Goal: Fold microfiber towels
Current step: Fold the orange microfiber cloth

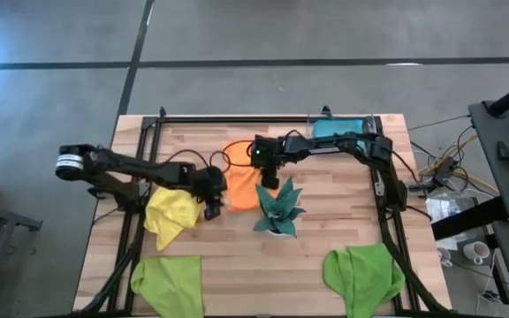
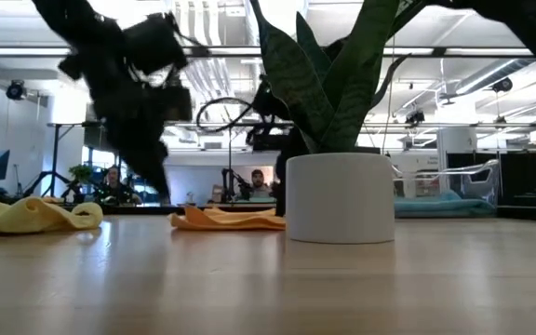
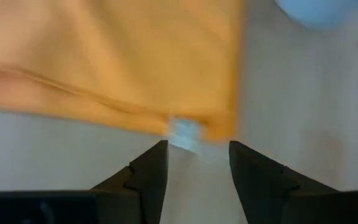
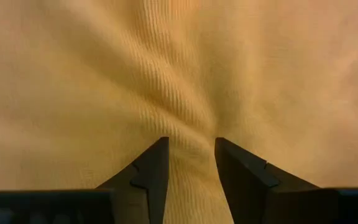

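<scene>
Nearest the low camera stands a white pot (image 2: 340, 198) holding a plant (image 1: 277, 208) with dark, stiff, pointed leaves. It sits on the wooden table (image 1: 325, 228), just right of the orange towel (image 1: 242, 181).

The orange towel lies near the table centre, partly folded and flat against the wood. Both grippers work on it.

- Left gripper (image 1: 210, 201): positioned at the towel's near-left corner. In the left wrist view its fingers (image 3: 145, 175) stand apart, with bare wood between them and a small white tag (image 3: 184, 132) at the cloth's edge just ahead. Nothing is held.
- Right gripper (image 1: 270, 176): positioned over the towel's right side, close to the plant. In the right wrist view its fingers (image 4: 149, 168) hover just over the cloth, and wrinkles gather toward the gap between them. The fingers are part closed, holding nothing.

Other towels:

- Yellow towel (image 1: 171, 215): crumpled, just left of the left gripper.
- Green towel (image 1: 168, 283): at the near-left corner.
- Second green towel (image 1: 364, 275): at the near-right corner, loosely folded.
- Blue towel (image 1: 343, 129): at the far edge, beneath the right arm.
</scene>
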{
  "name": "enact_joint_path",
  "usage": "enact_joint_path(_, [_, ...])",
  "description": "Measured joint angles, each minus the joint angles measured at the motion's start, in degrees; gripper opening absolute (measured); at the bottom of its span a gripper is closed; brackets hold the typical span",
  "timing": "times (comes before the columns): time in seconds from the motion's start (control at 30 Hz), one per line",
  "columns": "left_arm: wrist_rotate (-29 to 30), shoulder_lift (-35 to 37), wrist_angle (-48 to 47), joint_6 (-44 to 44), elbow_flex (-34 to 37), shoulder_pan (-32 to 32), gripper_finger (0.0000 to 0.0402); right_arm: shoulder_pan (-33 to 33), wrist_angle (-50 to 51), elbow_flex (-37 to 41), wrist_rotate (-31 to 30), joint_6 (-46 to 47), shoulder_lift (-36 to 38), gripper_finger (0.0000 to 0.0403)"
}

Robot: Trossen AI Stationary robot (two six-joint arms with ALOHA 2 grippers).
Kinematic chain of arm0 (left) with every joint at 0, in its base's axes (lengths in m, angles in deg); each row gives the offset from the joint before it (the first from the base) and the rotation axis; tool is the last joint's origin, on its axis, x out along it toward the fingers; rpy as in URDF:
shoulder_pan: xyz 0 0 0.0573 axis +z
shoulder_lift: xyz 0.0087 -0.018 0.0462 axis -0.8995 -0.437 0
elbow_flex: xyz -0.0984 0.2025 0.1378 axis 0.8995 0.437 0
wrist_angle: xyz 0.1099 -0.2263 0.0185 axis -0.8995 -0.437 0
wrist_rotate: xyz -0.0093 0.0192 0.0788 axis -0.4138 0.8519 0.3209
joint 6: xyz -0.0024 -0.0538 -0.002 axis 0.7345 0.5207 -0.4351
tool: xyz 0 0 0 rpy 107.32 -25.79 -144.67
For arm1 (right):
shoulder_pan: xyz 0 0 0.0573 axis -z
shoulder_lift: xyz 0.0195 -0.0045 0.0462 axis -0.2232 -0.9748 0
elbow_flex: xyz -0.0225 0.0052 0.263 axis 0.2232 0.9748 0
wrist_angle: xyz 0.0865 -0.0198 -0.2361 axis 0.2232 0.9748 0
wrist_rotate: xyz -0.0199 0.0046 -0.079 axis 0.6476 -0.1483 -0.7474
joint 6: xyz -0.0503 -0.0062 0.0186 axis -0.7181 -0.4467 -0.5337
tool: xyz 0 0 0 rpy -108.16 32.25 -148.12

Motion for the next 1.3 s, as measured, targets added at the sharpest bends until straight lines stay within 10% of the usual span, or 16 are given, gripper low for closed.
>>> enact_joint_path(0.23, [20.4, 5.8, 1.9, 11.5, -2.0, 10.1, 0.0155, -2.8, -0.5, 0.9, 1.6, 2.5, 5.8, 0.0128])
enact_joint_path(0.47, [12.9, -0.6, 8.1, 20.3, -1.7, 20.2, 0.0155, -7.5, -1.2, 4.2, 1.5, 8.1, 9.4, 0.0128])
enact_joint_path(1.3, [3.8, -14.7, 11.9, 35.1, -6.3, 19.9, 0.0155, -8.2, -2.4, 11.0, 1.1, 10.5, 16.8, 0.0128])
